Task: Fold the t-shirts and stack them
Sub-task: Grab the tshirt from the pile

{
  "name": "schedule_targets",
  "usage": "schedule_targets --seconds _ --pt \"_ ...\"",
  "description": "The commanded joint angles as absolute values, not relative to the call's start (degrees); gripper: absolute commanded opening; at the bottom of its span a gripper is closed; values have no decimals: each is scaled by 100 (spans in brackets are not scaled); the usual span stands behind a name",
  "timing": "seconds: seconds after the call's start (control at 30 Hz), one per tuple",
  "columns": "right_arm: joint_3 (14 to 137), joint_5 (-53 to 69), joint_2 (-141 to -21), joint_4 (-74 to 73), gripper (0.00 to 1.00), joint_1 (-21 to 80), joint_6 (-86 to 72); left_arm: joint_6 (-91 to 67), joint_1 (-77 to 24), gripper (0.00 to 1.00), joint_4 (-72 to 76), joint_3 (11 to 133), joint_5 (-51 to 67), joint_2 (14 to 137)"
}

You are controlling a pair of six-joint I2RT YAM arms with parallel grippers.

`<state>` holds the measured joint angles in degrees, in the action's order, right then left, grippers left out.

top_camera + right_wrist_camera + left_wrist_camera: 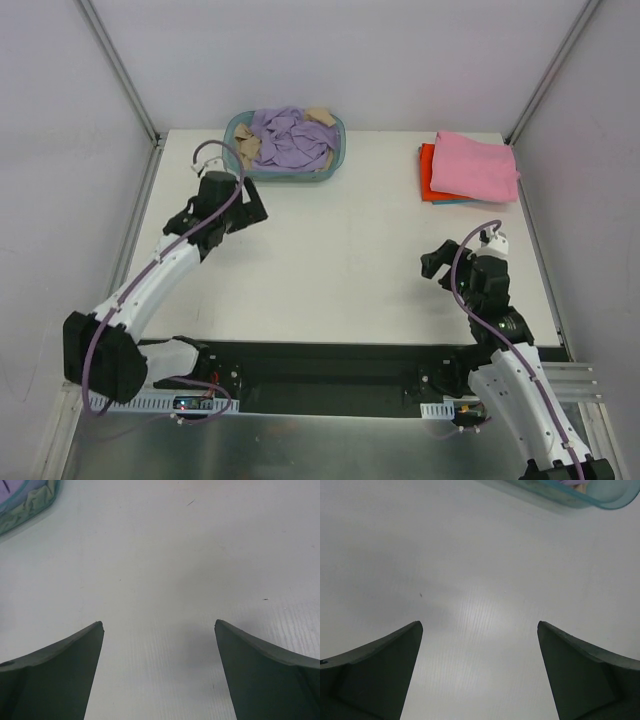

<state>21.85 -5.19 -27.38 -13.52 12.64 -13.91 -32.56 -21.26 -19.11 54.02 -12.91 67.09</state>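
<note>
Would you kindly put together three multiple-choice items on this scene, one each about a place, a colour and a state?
1. Where does the folded pink t-shirt lie?
A. between the arm bases
B. on the orange-red t-shirt, far right
C. on the floor

2. Which colour fills most of the basket?
A. black
B. green
C. lavender-purple

3. How do the left gripper and right gripper stand?
A. both open, empty
B. both shut
C. each shut on cloth

Answers:
1 B, the pink one lies atop the orange-red one at the far right corner.
2 C, a lavender-purple t-shirt heaps over the basket.
3 A, each wrist view shows jaws spread wide with nothing between.
</note>
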Motion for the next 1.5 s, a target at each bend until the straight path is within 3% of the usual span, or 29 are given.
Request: schedule_targets --seconds 0.0,0.3,0.53,0.73,0.87,0.97,1.0,1.1,1.13,1.23,1.47 --pt "2224 -334 -2882 -993 97 1309 -1380 -2648 -1538 99 -1214 6466 -116 7811" --pt "2294 -430 -3129 -1011 97 1318 -1345 -2031 -1178 99 -1362 9964 1062 11203" --pt "2303 -448 -3129 -1011 97 1327 -1345 -1758 -1116 99 -1740 12661 774 13470" --pt "2347 -509 -3278 -1011 97 1327 -1318 -1855 -1116 98 -1688 13648 327 14422" --pt "2381 -537 -3384 -993 97 1327 -1301 -1793 -1134 91 -1635 13825 -193 14695" --pt "2408 -510 -3489 -993 97 1336 -1292 -1775 -1134 73 -1486 13834 -158 14774" --pt "2408 -501 -3489 -993 97 1345 -1292 -1775 -1151 60 -1468 13834 -158 14783" --pt "2400 -536 -3446 -1037 97 1336 -1275 -1626 -1160 38 -1406 13869 -202 14705" --pt "2391 -536 -3393 -1028 97 1336 -1283 -1617 -1160 20 -1389 13869 -211 14652" --pt "2391 -554 -3322 -1055 97 1336 -1274 -1573 -1160 0 -1310 13904 -167 14397" --pt "2373 -554 -3199 -1134 97 1336 -1274 -1529 -1221 0 -1178 13799 307 13484"
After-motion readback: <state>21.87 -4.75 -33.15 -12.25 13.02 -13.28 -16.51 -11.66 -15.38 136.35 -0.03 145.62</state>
